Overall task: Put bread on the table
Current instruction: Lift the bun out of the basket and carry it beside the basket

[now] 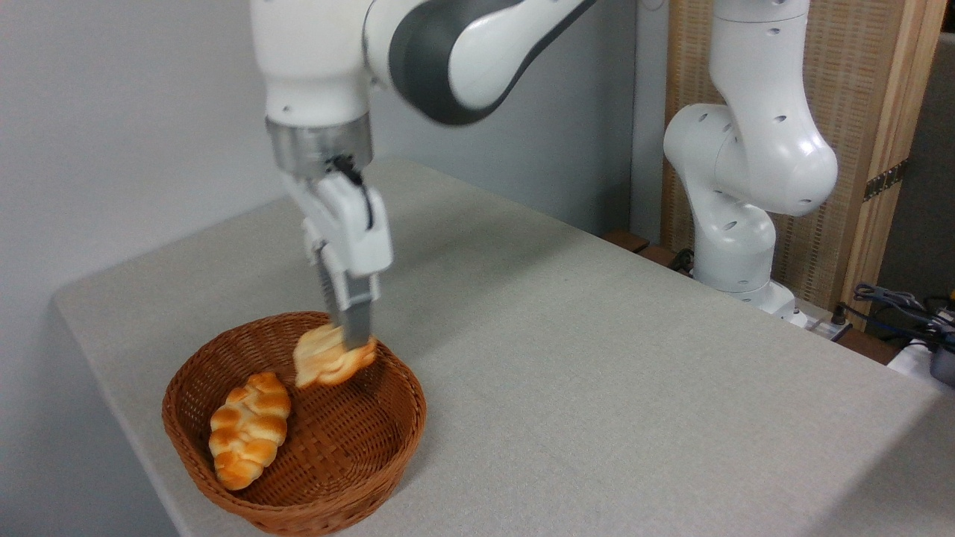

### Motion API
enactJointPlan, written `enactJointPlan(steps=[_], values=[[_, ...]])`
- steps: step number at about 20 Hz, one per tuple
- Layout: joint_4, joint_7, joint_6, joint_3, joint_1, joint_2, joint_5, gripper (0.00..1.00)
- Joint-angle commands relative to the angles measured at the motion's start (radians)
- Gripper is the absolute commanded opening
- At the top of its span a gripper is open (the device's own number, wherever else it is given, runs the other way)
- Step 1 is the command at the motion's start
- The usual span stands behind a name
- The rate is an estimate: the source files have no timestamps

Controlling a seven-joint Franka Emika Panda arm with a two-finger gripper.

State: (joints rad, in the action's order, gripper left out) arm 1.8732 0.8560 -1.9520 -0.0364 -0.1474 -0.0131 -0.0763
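The bread (326, 362), a small pale-yellow bun with golden layered sides, hangs tilted above the inside of a brown wicker basket (388, 440). My gripper (348, 337) points straight down and is shut on the bread's upper right part. The bun looks lifted clear of the basket floor and is slightly blurred. The table (597, 358), covered in light grey speckled material, spreads out to the right of the basket.
An orange-brown braided loaf (248, 428) lies in the basket's left half. The basket stands near the table's front left corner. The arm's white base (735, 246) stands beyond the table's far right edge, with cables (903, 306) beside it.
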Motion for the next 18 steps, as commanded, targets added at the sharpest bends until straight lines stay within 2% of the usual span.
enactJointPlan(steps=[1, 7, 10, 11, 12, 13, 18], values=[[0.009, 0.009, 0.135, -0.048, -0.006, -0.064, -0.014, 0.34], [0.018, 0.026, 0.323, -0.056, -0.006, -0.070, -0.007, 0.34], [0.026, 0.041, 0.343, -0.054, -0.007, -0.057, -0.005, 0.52], [0.026, 0.041, 0.341, -0.054, -0.007, -0.050, -0.005, 0.79], [0.024, 0.040, 0.335, -0.053, -0.007, -0.035, -0.003, 0.95], [0.024, 0.040, 0.329, -0.051, -0.009, -0.028, -0.002, 1.00], [0.024, 0.040, 0.328, -0.039, -0.015, 0.004, 0.001, 1.00]])
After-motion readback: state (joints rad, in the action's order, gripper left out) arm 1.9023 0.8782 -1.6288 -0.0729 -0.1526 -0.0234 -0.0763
